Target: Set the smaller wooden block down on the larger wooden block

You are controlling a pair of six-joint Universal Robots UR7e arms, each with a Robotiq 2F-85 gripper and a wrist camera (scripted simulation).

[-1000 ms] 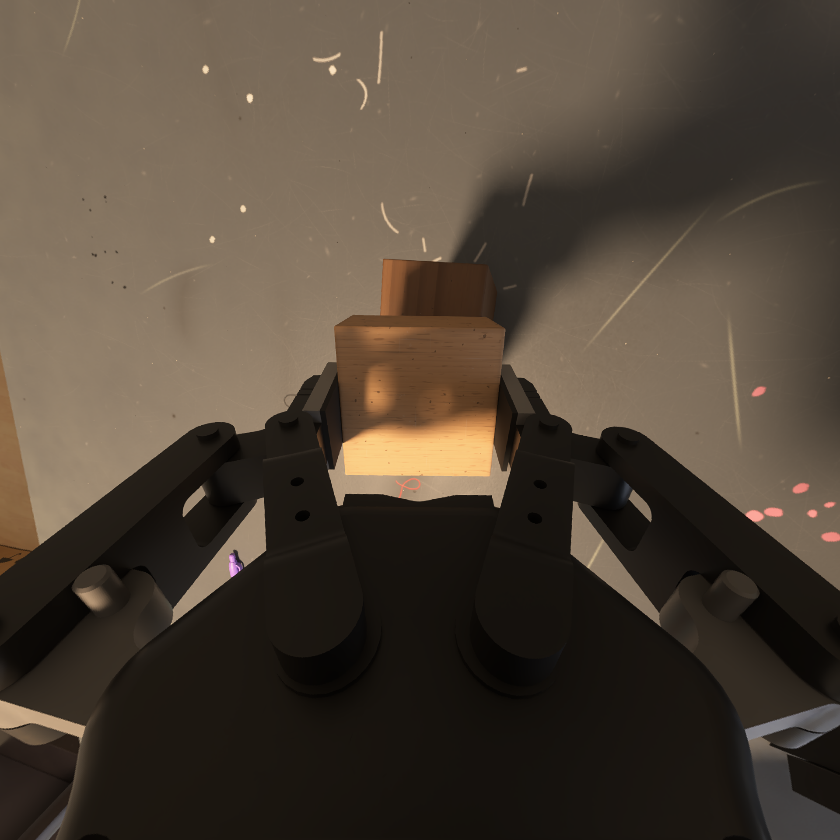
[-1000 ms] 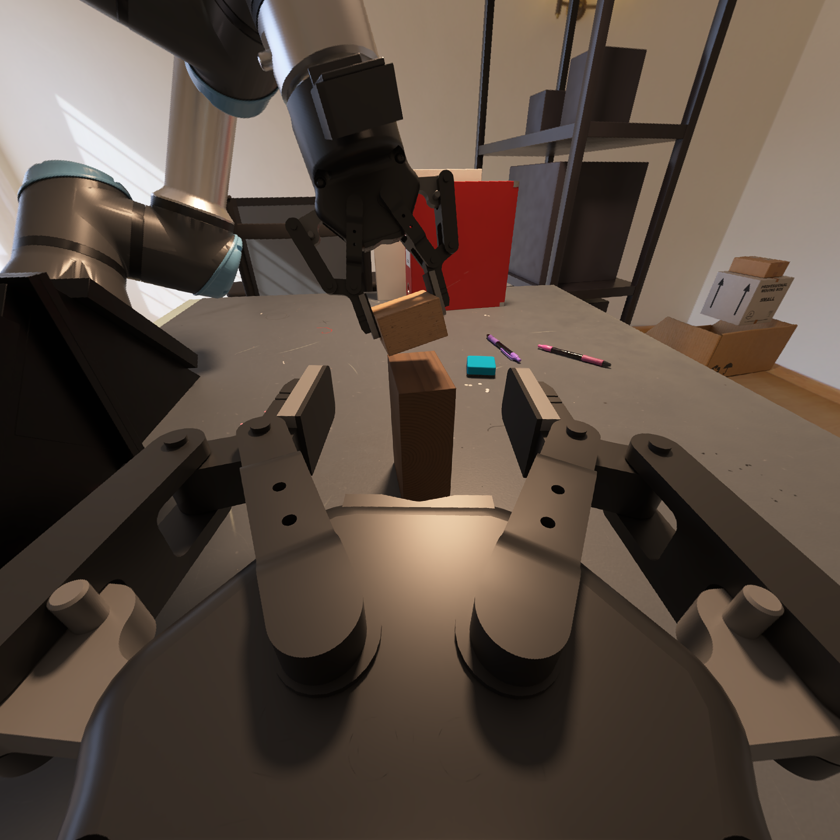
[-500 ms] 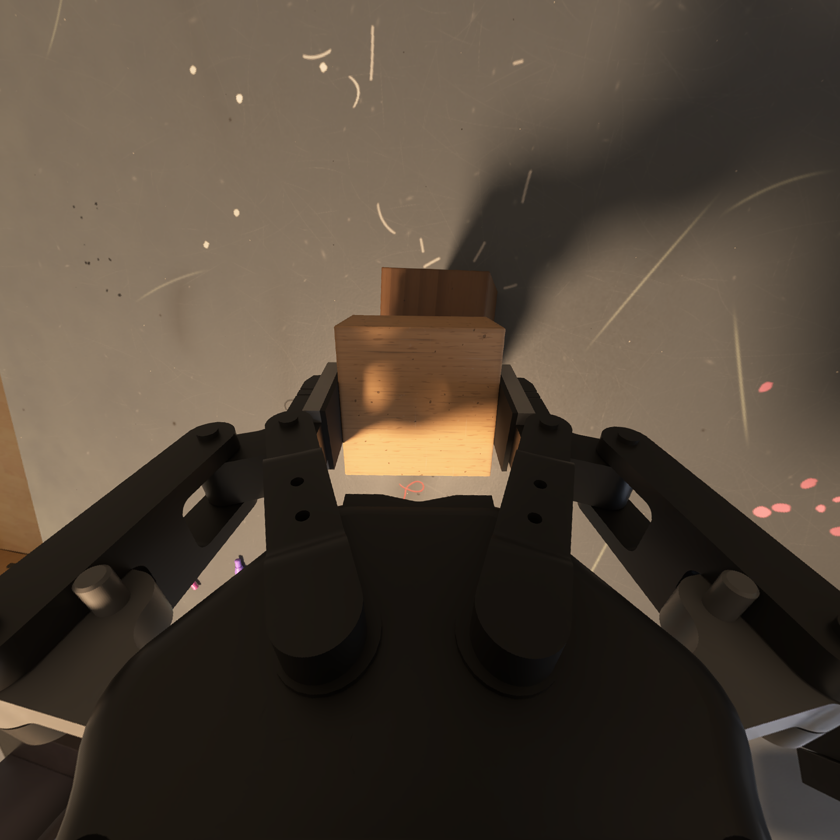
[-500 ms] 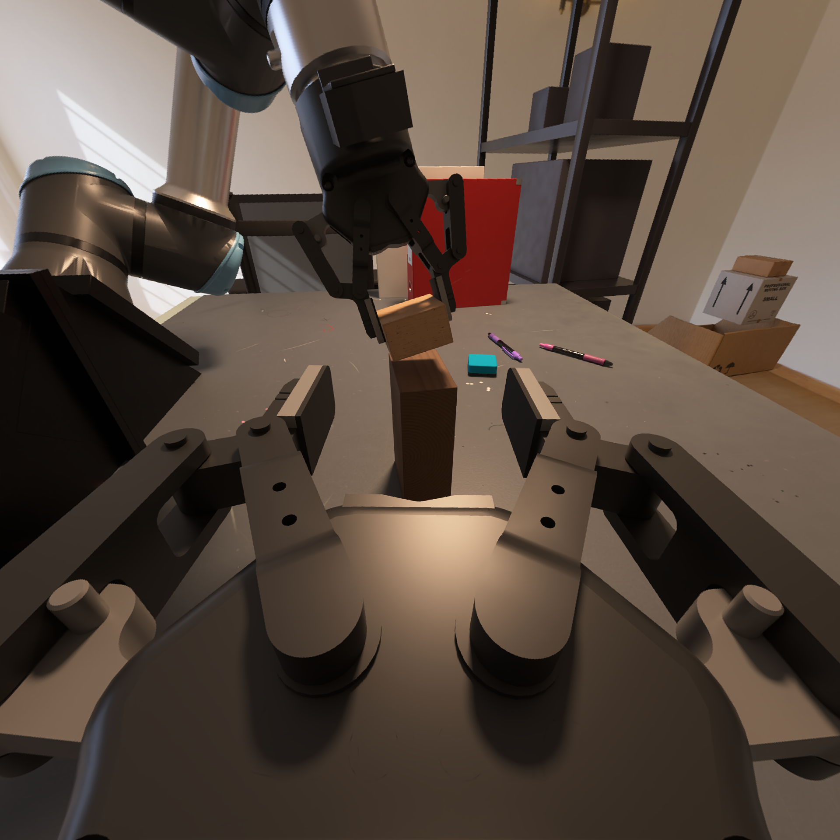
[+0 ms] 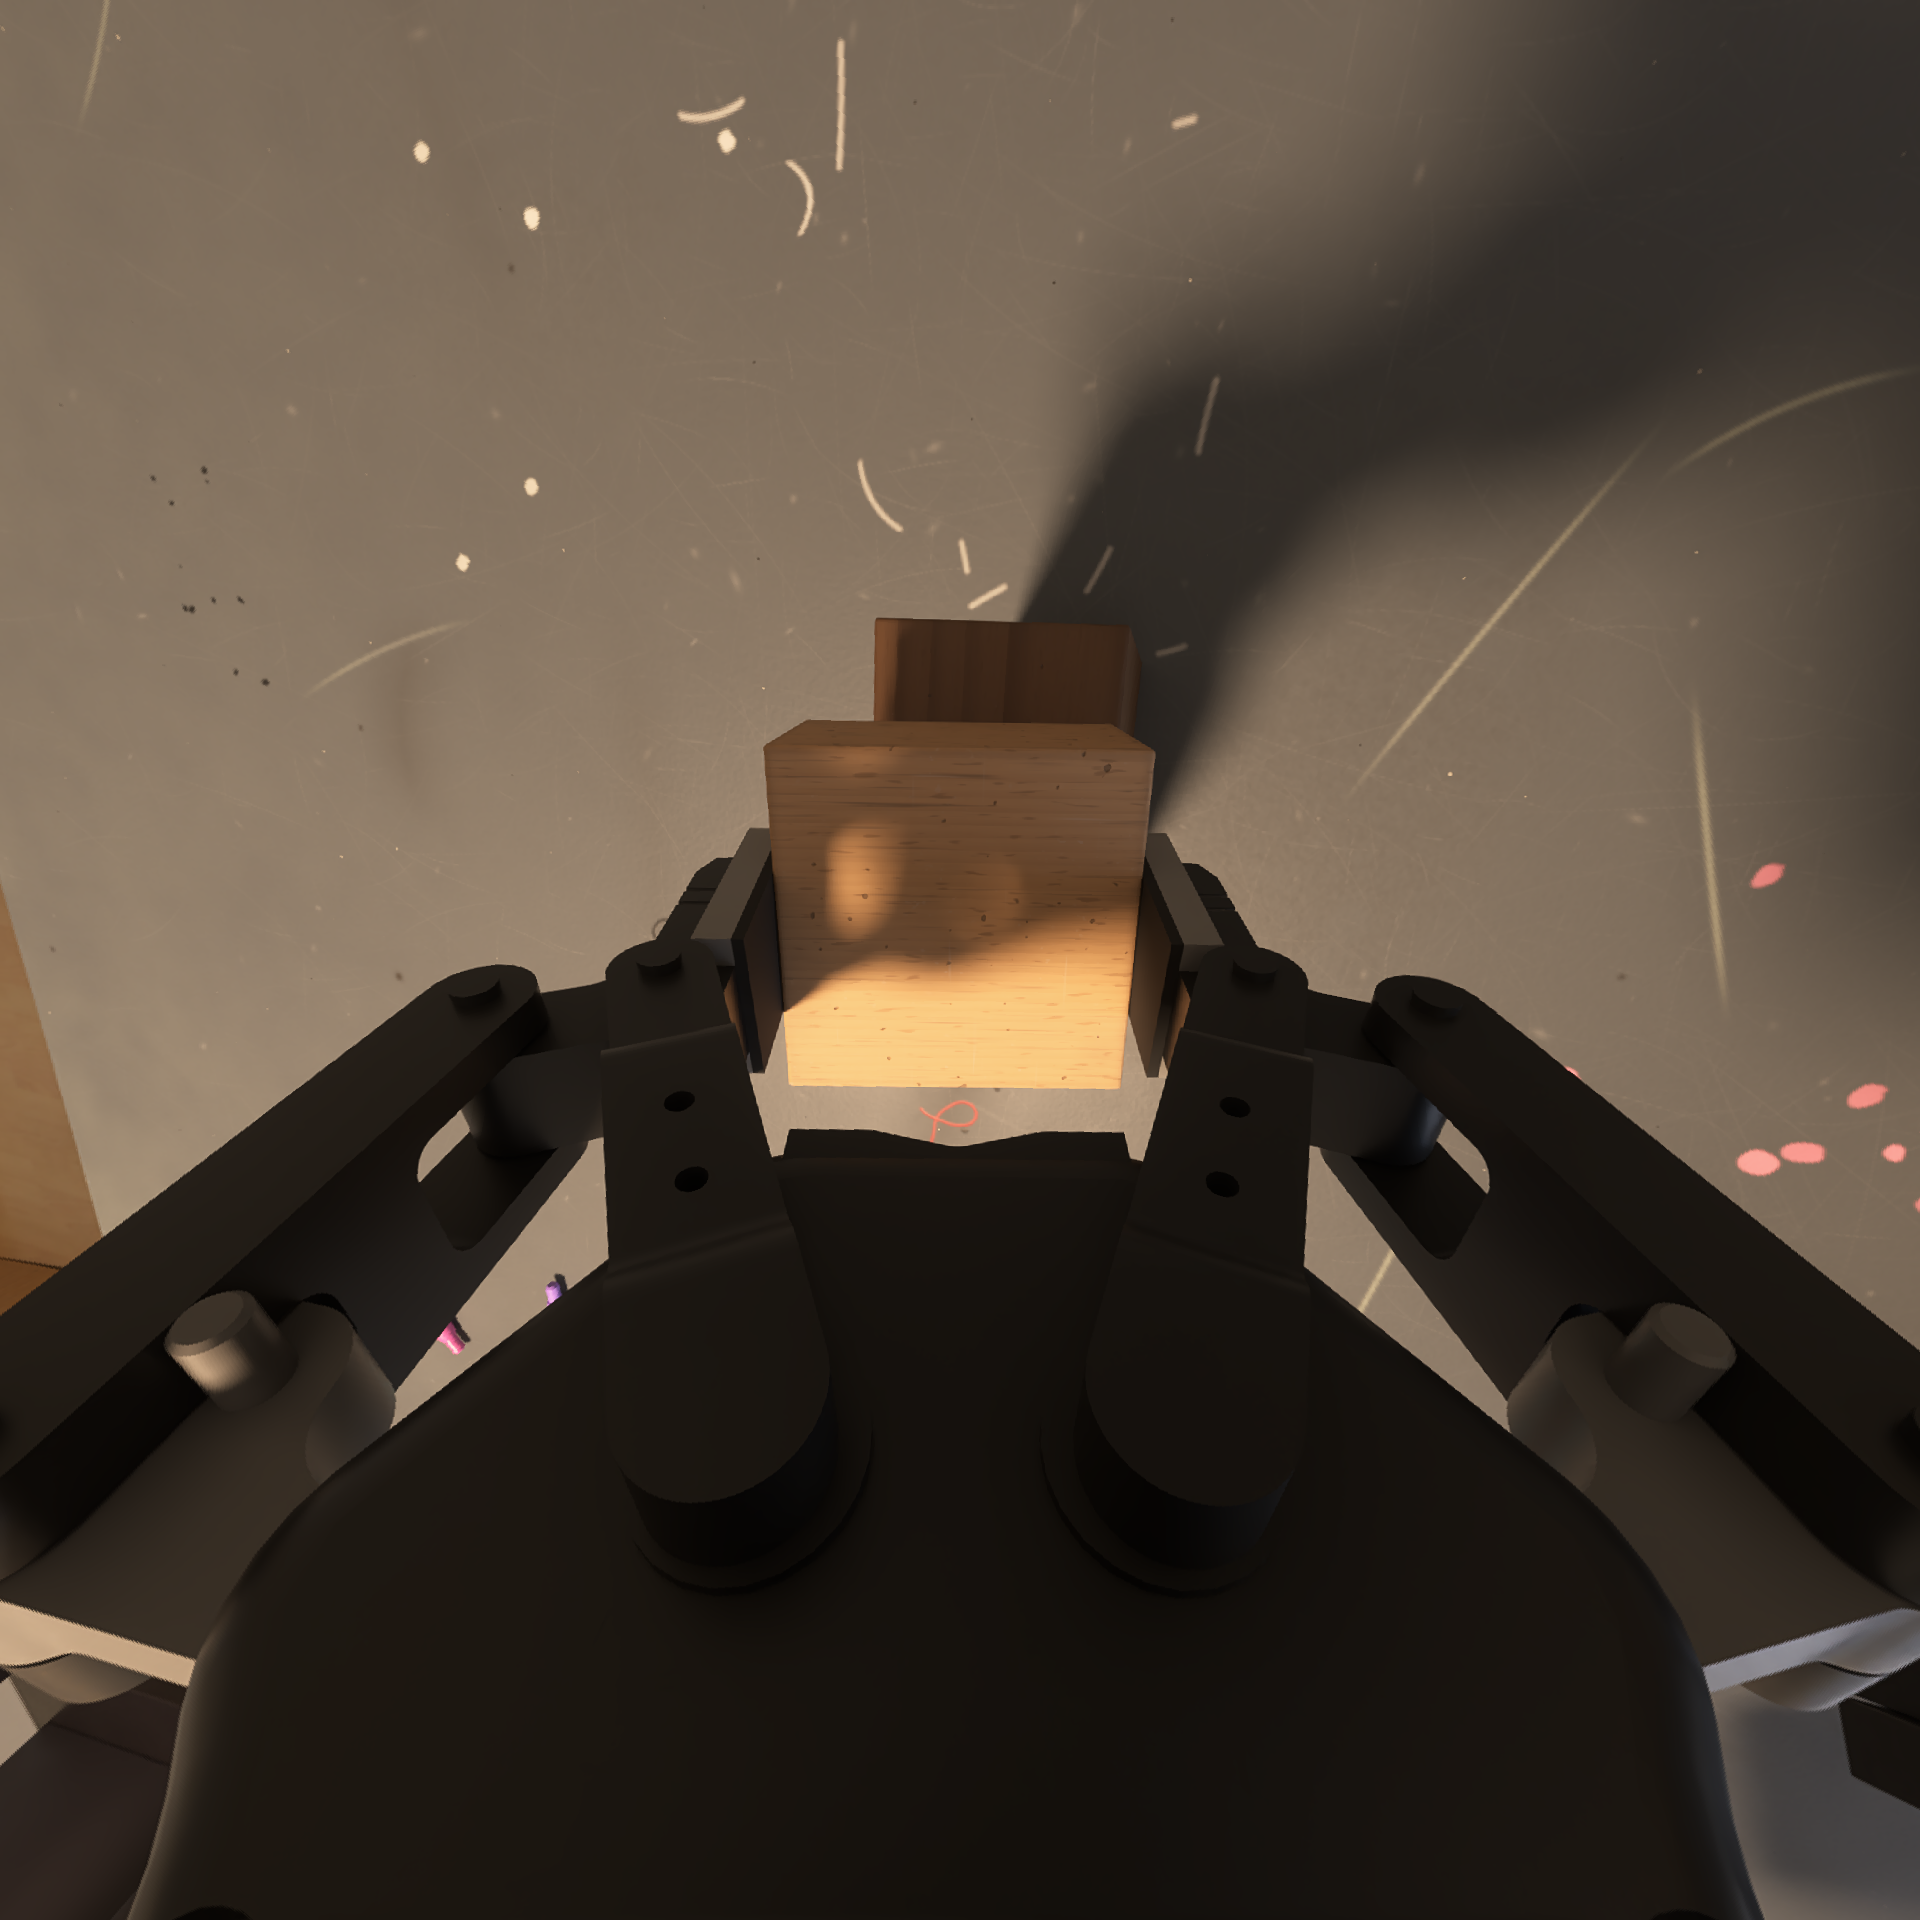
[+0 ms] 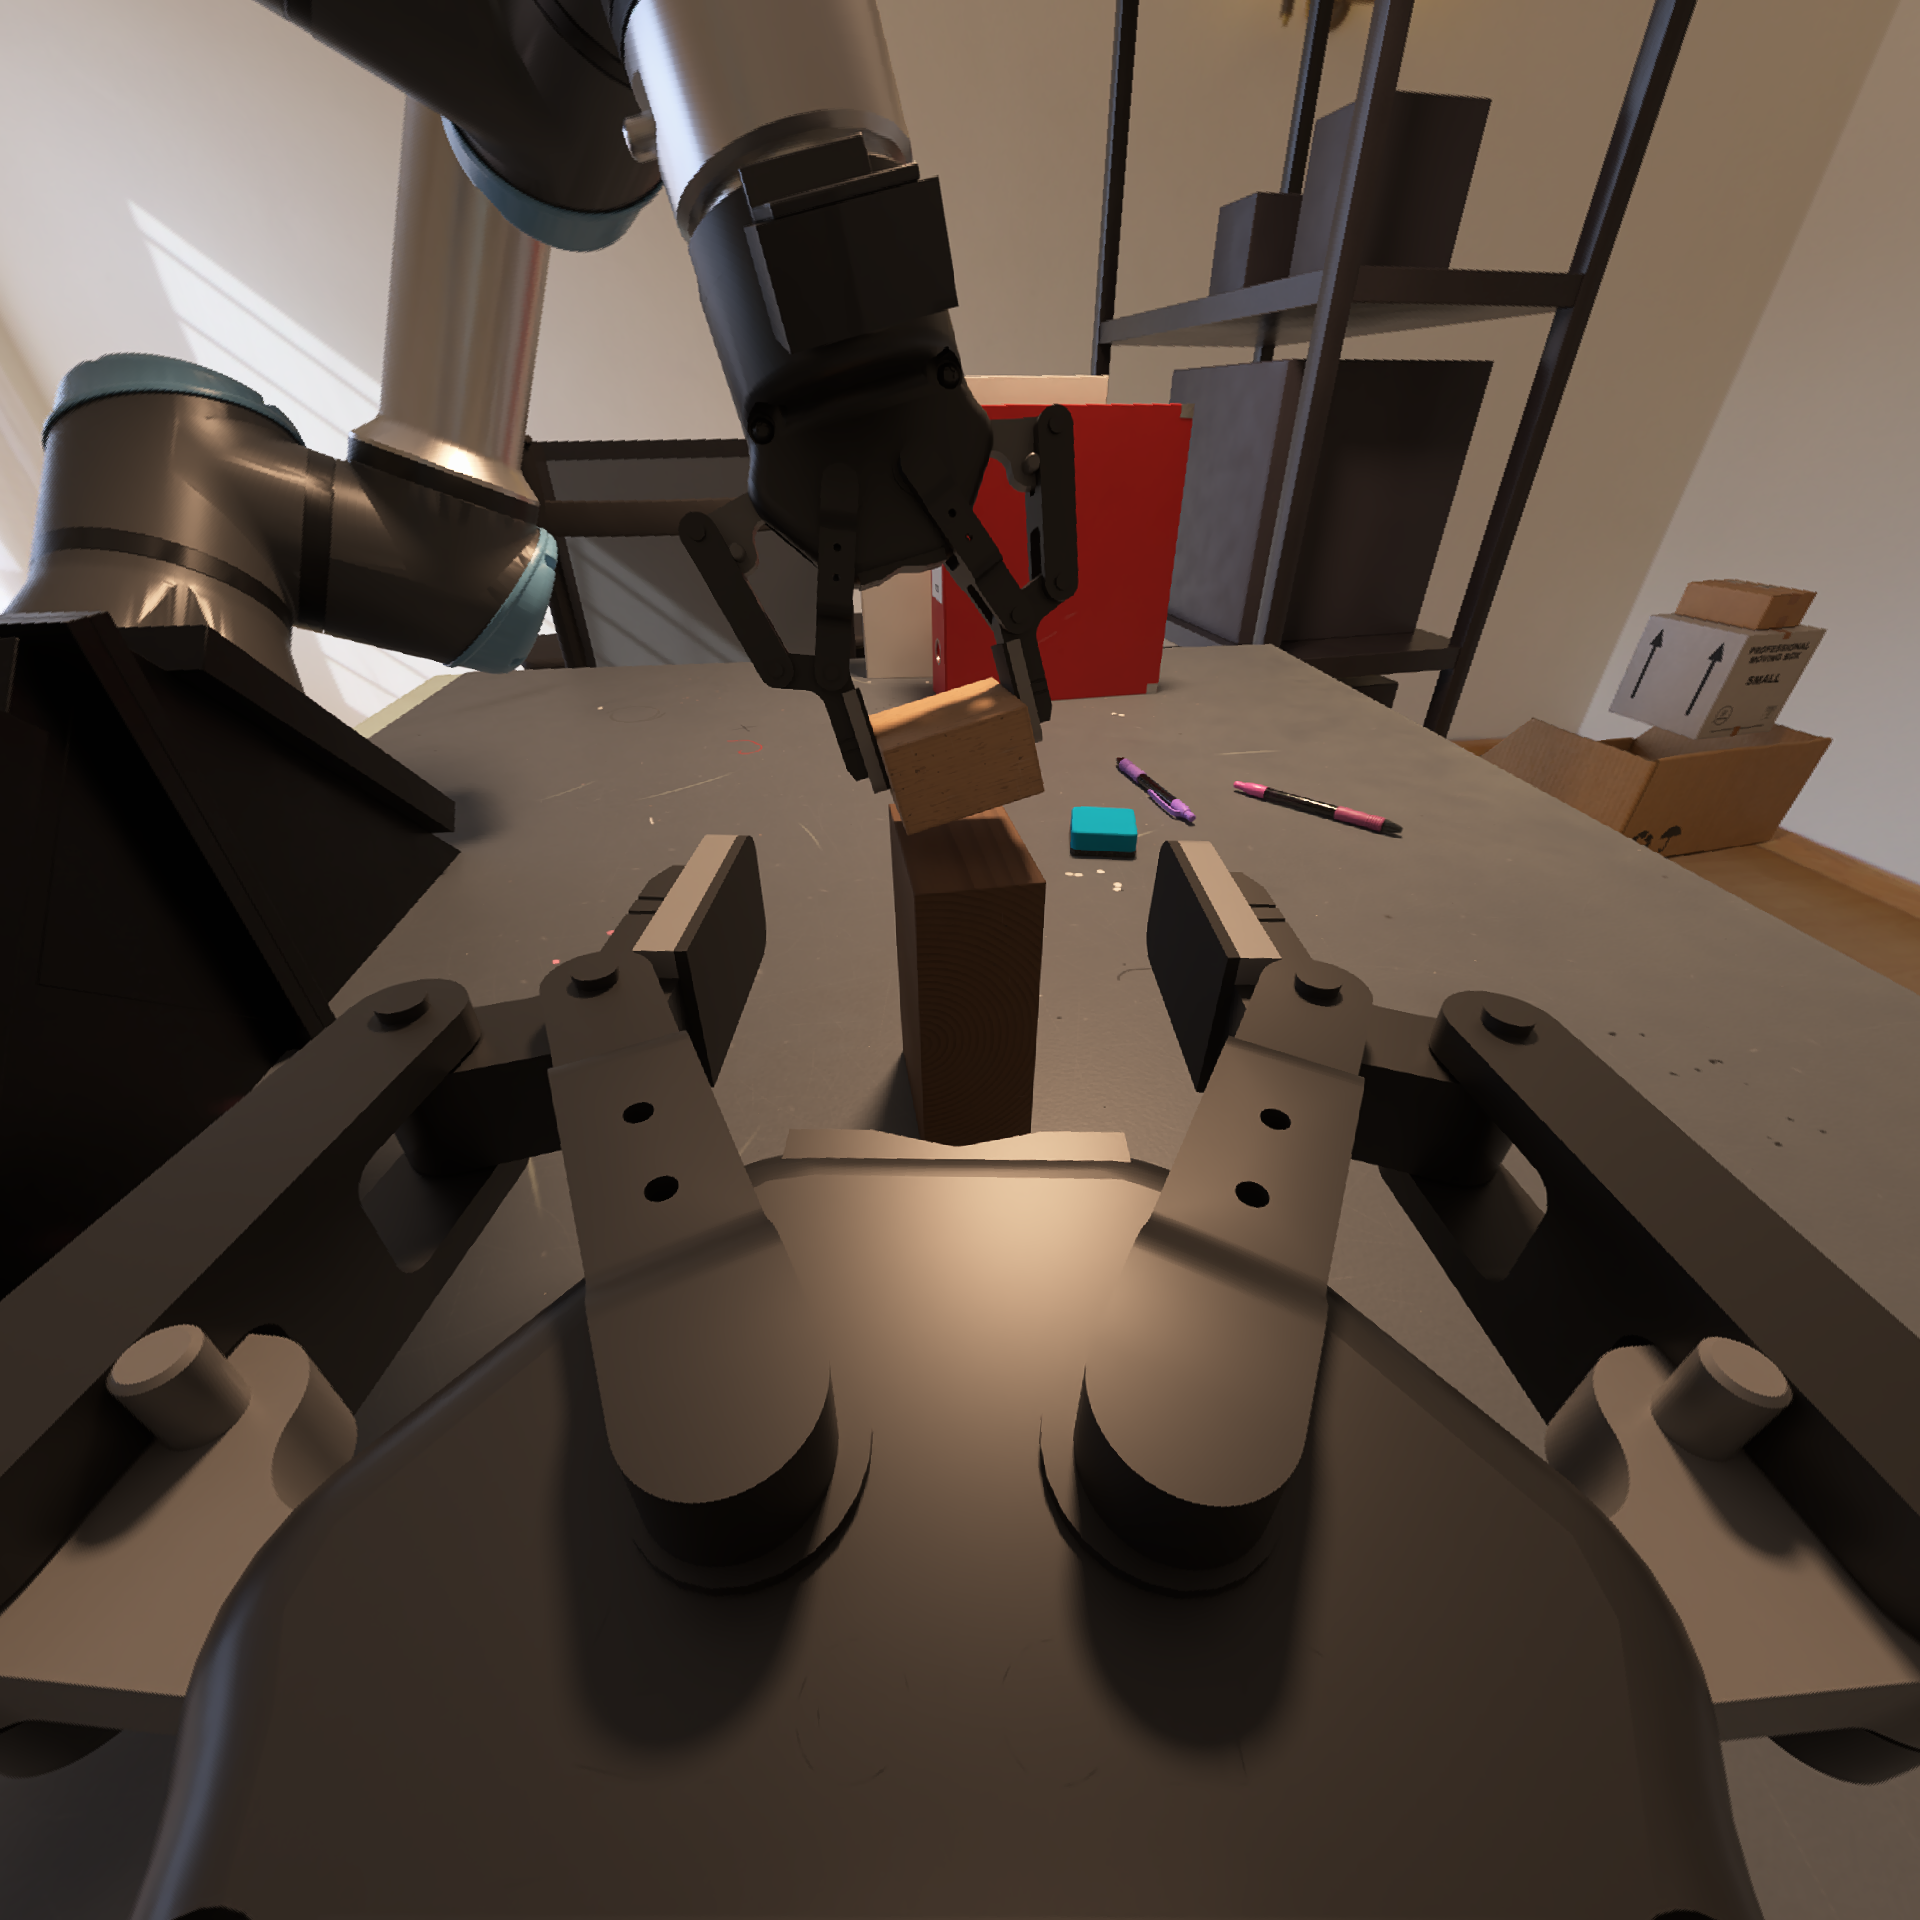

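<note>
My left gripper [image 5: 956,914] is shut on the smaller light wooden block [image 5: 956,894], which it holds tilted. In the right wrist view the block [image 6: 961,753] hangs just above the top of the larger dark wooden block [image 6: 971,987], its lower corner close to that top; I cannot tell whether they touch. The larger block stands upright on the grey table [image 6: 1455,987]. From the left wrist view only its top [image 5: 1003,670] shows past the smaller block. My right gripper [image 6: 956,925] is open, its fingers on either side of the larger block, apart from it.
A teal eraser [image 6: 1103,831], a purple pen [image 6: 1155,790] and a pink pen [image 6: 1314,807] lie on the table behind the blocks. A red binder [image 6: 1081,540] and a dark shelf unit [image 6: 1351,364] stand at the back. Cardboard boxes [image 6: 1704,748] sit on the floor at right.
My left gripper has carried the smaller block down and a little rightward, closer over the larger block's top. My right gripper has stayed open in place.
</note>
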